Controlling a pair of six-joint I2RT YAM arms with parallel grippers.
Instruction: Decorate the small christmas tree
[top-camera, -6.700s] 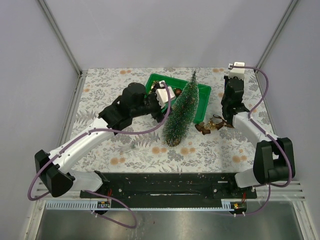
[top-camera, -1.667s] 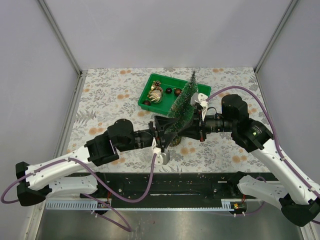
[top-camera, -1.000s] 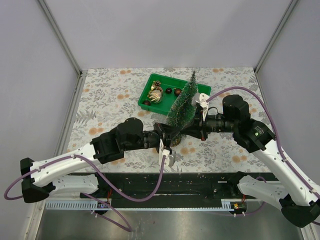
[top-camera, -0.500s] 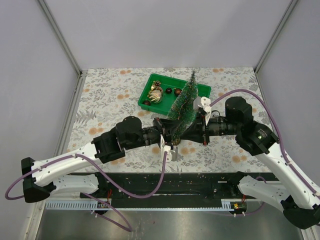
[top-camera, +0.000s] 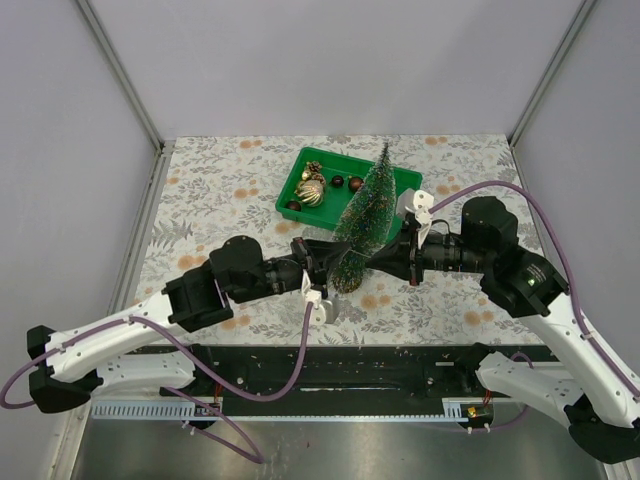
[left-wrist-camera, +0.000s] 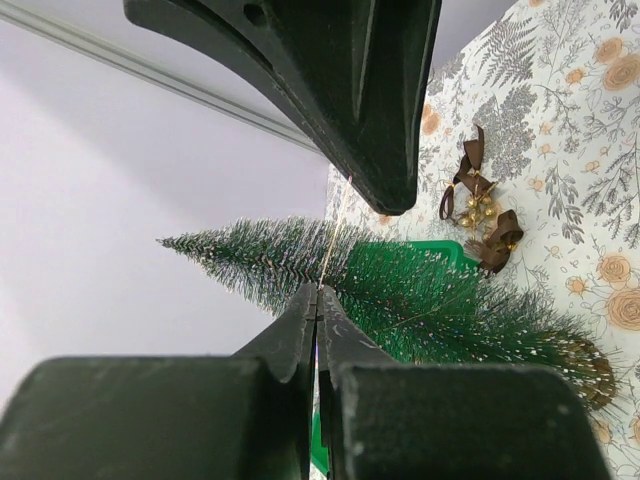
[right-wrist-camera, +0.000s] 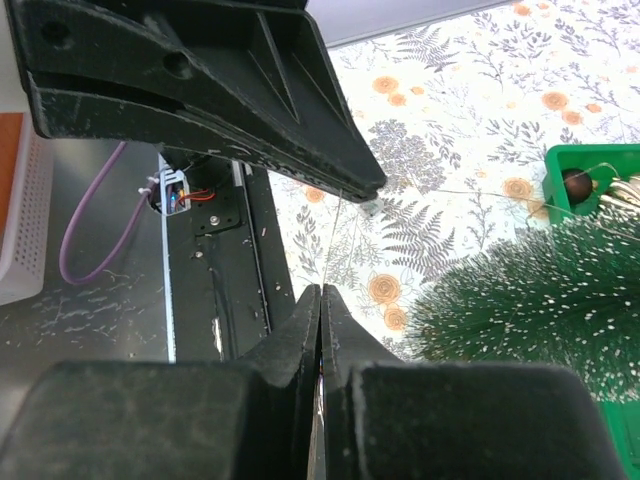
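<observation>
The small christmas tree (top-camera: 365, 222) stands upright on its wooden base in the middle of the table, just in front of the green tray (top-camera: 290, 187). My left gripper (top-camera: 340, 263) and right gripper (top-camera: 378, 264) point at each other, tip to tip, in front of the tree. Both are shut on a thin gold thread. In the left wrist view the thread (left-wrist-camera: 335, 230) runs from my left gripper (left-wrist-camera: 318, 290) up to the right one. The right wrist view shows the thread (right-wrist-camera: 335, 240) between my right gripper (right-wrist-camera: 320, 290) and the left one above.
The tray holds a gold ball (top-camera: 310, 192), small dark red balls (top-camera: 338, 182) and a pine cone (top-camera: 314, 168). Brown bows with gold beads (left-wrist-camera: 480, 215) lie on the floral cloth to the right of the tree. The black base rail (top-camera: 340, 365) runs along the near edge.
My left jaws have closed onto the thread. The two arms have drawn slightly apart, the left toward the left and the right toward the right. The tree has stayed in place.
</observation>
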